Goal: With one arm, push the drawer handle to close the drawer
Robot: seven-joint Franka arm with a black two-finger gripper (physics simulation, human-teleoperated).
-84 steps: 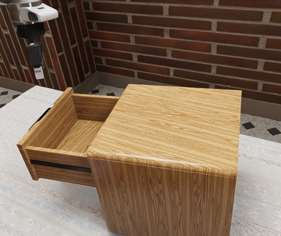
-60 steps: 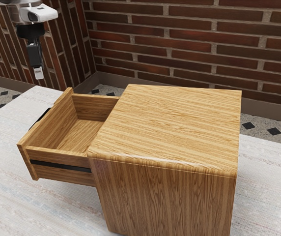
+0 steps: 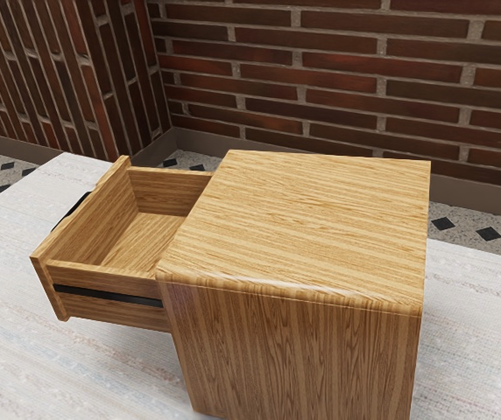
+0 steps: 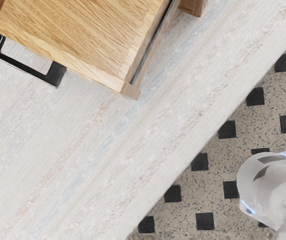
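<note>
While no one can tell if the gripper's jaws are open or closed, the black handle is below them, off to one side, on the pulled-out drawer of the wooden box, with a brick wall behind.

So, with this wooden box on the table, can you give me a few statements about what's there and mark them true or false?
1. The drawer is sticking out of the cabinet. True.
2. The drawer's handle is bright red. False: the handle is black.
3. The wall behind the cabinet is brick. True.
4. The cabinet stands on the floor. False: it stands on the pale table.
5. The floor has dark squares in it. True.
6. The cabinet is painted blue. False: it has a light brown wood grain.
</note>
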